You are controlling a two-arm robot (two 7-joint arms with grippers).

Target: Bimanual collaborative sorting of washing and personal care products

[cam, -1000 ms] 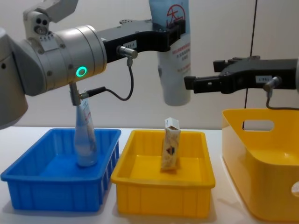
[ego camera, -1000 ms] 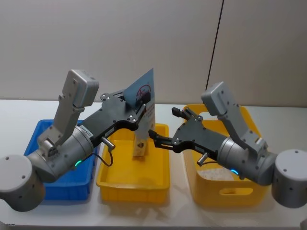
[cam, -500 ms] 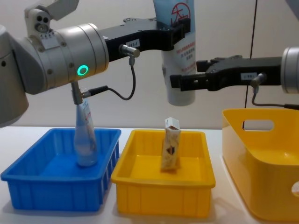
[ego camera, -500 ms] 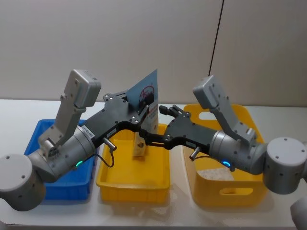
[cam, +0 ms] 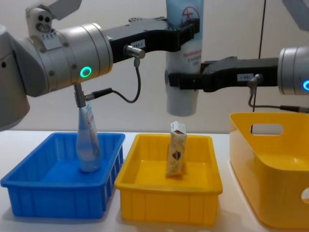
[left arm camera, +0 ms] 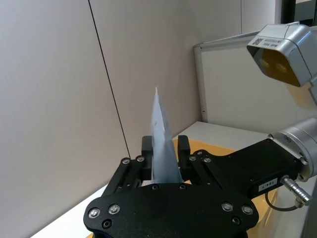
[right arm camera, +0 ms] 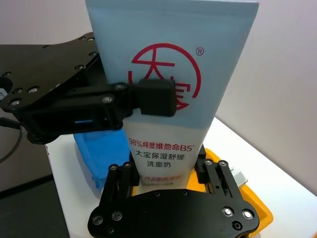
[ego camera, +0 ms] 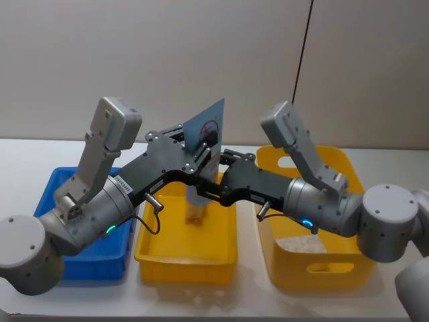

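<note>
Plain beige wall panels with one dark vertical seam back a white table (cam: pixel 58 223) that carries three smooth plastic crates, and the shallow yellow tray (cam: pixel 169 203) in the middle serves as the landmark. High above that tray a tall pale blue-white squeeze tube (cam: pixel 183 72) hangs cap end down, its flat crimped end uppermost, a red circular logo and red text printed on its glossy skin. The left gripper (cam: pixel 186 34) reaches in from the tray's left and is clamped on the tube's upper part, its black fingers (left arm camera: pixel 146 151) pressed flat against both faces of the thin crimped section. The right gripper (cam: pixel 176 80) comes from the tray's right, lower on the same tube; its jaws bracket the rounder body just under the printed text, but whether they already press on it cannot be told. Inside the tray stands a small cream carton (cam: pixel 176 154) with a folded top, upright and slightly tilted. Left of the tray sits a blue crate (cam: pixel 63 195) with a second squeeze tube (cam: pixel 88 140) standing in it. Right of the tray is a deeper yellow bin (cam: pixel 270 174) with a handle slot.
</note>
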